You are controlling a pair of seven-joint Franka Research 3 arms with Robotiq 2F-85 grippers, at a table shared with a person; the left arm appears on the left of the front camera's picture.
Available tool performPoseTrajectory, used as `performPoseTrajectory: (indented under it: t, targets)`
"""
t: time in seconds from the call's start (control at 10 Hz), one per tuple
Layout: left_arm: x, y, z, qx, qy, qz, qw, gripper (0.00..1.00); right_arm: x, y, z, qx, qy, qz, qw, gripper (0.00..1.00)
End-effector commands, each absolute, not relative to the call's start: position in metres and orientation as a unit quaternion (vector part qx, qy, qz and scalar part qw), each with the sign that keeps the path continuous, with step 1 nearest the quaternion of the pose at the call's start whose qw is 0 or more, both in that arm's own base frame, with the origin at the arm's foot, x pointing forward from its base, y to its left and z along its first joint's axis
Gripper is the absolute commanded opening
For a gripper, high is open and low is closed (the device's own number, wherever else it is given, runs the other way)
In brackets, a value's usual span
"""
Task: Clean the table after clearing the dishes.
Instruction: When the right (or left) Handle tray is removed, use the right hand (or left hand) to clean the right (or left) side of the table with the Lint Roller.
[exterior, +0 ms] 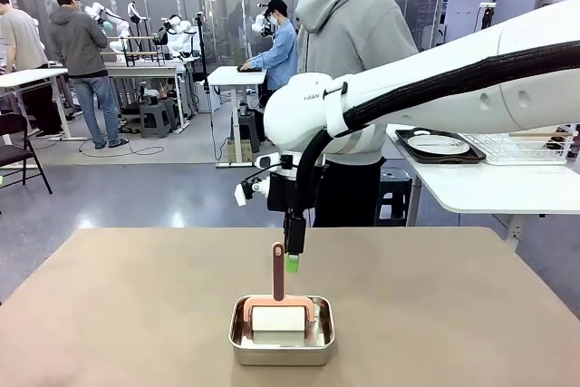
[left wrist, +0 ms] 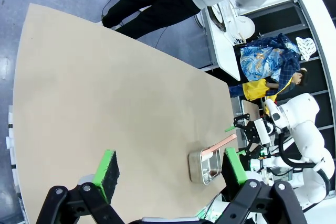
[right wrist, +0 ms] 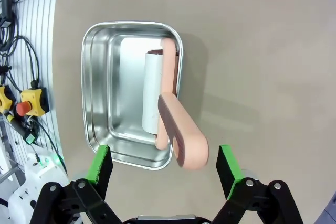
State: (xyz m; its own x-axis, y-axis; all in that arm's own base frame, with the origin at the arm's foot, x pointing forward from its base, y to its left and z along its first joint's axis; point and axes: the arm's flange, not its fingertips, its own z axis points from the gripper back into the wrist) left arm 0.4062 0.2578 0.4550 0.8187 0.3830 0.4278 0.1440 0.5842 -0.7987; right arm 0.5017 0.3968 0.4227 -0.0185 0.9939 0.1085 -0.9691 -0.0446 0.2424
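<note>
The tan table (exterior: 118, 305) carries a small steel pan (exterior: 281, 340) near its front edge. A roller with a pink handle (exterior: 277, 271) and a white roll (exterior: 278, 318) stands in the pan. My right gripper (exterior: 292, 258) hangs just above the handle's top. In the right wrist view the right gripper (right wrist: 164, 165) is open, its green pads either side of the pink handle (right wrist: 181, 132), not touching it. My left gripper (left wrist: 170, 167) is open and empty, high over the table (left wrist: 105, 93). A white plate on a dark tray (exterior: 438, 145) lies on the white side table.
A person in a grey hoodie (exterior: 353, 33) stands at the far edge of the table. The white side table (exterior: 489, 183) at the right also holds a wire rack (exterior: 521, 146). Other people and benches are farther back.
</note>
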Motion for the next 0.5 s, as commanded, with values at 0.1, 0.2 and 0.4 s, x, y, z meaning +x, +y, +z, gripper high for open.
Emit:
performPoseTrajectory:
  t: [0.1, 0.2, 0.4]
  targets:
    - [0.407, 0.26, 0.458, -0.451, -0.293, 0.068, 0.84, 1.0, 0.498, 0.417, 0.417, 0.096, 0.062, 0.704, 0.701, 1.0]
    - [0.407, 0.26, 0.458, -0.451, -0.293, 0.068, 0.84, 1.0, 0.498, 0.42, 0.416, 0.095, 0.064, 0.705, 0.7, 1.0]
    - [0.407, 0.26, 0.458, -0.451, -0.293, 0.068, 0.84, 1.0, 0.499, 0.428, 0.414, 0.094, 0.074, 0.709, 0.695, 1.0]
